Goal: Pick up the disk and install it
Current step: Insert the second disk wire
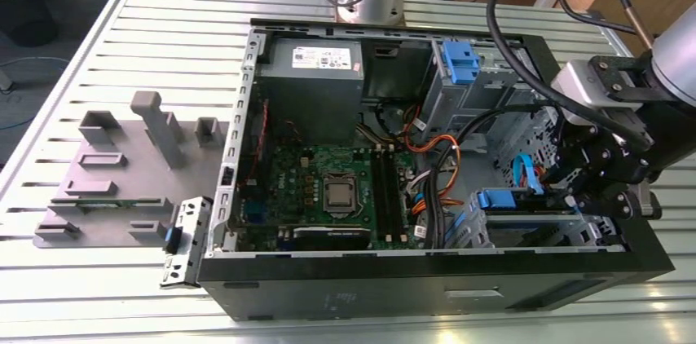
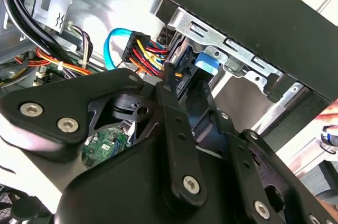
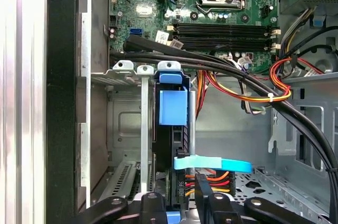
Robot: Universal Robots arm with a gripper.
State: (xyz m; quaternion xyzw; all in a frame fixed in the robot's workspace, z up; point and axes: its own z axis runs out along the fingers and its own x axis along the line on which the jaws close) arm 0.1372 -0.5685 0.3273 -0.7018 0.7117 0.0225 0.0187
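Your gripper [image 1: 592, 197] hangs inside the open computer case [image 1: 435, 279], at the exterior view's right. The disk [image 3: 171, 123] stands on edge in the metal drive bay [image 3: 124, 129], blue tab up, just beside the fingertips. Whether the claw grips it, you cannot tell.

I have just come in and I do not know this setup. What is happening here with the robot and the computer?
A robot arm is working inside an open computer case that lies on a slatted table. Its gripper is down at the drive bay near the case's front corner, on the exterior view's right. The disk, with its blue rails and blue tab, sits upright in that bay beside the metal cage, with power and data cables plugged at its end. The gripper is right at the disk.
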